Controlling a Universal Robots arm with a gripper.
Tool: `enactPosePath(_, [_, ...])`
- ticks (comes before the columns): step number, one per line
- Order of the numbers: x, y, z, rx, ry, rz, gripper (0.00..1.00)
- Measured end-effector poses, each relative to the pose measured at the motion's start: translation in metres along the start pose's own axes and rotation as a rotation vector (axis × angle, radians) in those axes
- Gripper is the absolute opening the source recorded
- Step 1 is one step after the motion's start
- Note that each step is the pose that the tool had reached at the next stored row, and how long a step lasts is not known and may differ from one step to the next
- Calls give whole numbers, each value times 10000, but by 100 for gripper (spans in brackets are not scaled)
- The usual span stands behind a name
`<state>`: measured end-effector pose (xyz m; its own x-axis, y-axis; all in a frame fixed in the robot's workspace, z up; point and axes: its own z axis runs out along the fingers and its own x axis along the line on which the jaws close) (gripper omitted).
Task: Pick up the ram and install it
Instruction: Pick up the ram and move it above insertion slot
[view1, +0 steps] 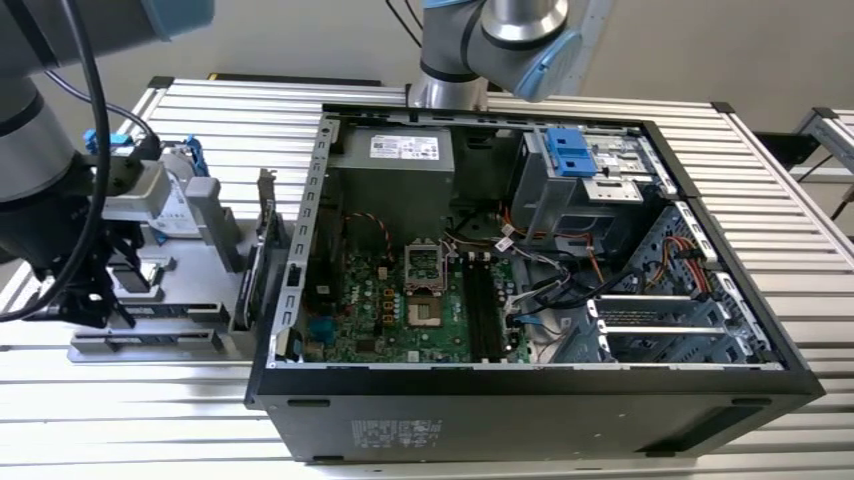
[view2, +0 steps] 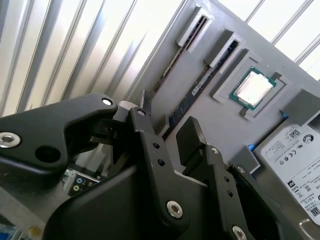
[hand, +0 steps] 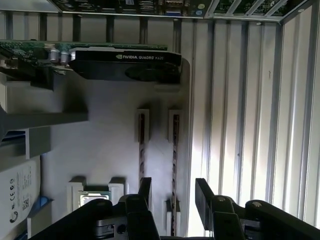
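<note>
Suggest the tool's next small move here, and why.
Probably lower it straight down, open. The tool is empty, and in the first wrist view its fingers straddle the ram lying in its slot in the grey tray, apparently above it.

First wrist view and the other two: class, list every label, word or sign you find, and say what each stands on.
Expansion card: white lettering on its black edge, a maker's mark, not quoted.
Hard drive: white label, symbols and fine print, too small to read.
Ram: pale label strip, too small to read.
Power supply: white sticker, too small to read.
Computer case: pale print on its outer wall, too small to read.
</note>
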<state>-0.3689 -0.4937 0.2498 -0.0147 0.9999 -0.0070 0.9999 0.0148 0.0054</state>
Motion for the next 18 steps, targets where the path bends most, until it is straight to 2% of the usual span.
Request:
enactPosePath(11, [-27, 24, 119, 217, 2, -1, 100])
enactPosePath(18, [-36, 36, 190, 300, 4, -1, 100])
